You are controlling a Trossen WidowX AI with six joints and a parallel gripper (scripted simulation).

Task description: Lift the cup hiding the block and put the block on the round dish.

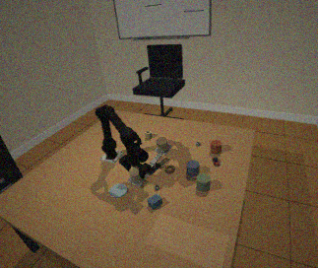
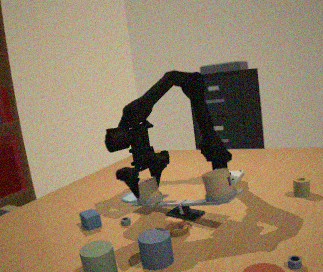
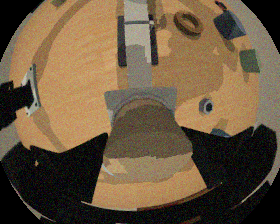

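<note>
A tan cup (image 1: 135,179) (image 2: 149,189) (image 3: 148,137) stands on one end of the grey balance (image 2: 192,203) (image 3: 140,72). A matching tan cup (image 1: 162,144) (image 2: 217,185) stands on the other end and is outside the wrist view. My gripper (image 1: 138,173) (image 2: 148,190) (image 3: 144,133) is open, pointing down, with its fingers on either side of the first cup and no gap on either side in the wrist view. The pale round dish (image 1: 118,190) (image 2: 129,198) lies on the table just beyond that cup. No block shows under either cup; the undersides of both cups are hidden.
A blue block (image 1: 155,202) (image 2: 90,219) and a small nut (image 1: 157,187) (image 2: 125,221) (image 3: 207,106) lie near the gripped end. A brown ring (image 1: 169,169) (image 2: 178,227) lies beside the balance. Blue (image 1: 193,169) and green (image 1: 203,183) cylinders stand farther off.
</note>
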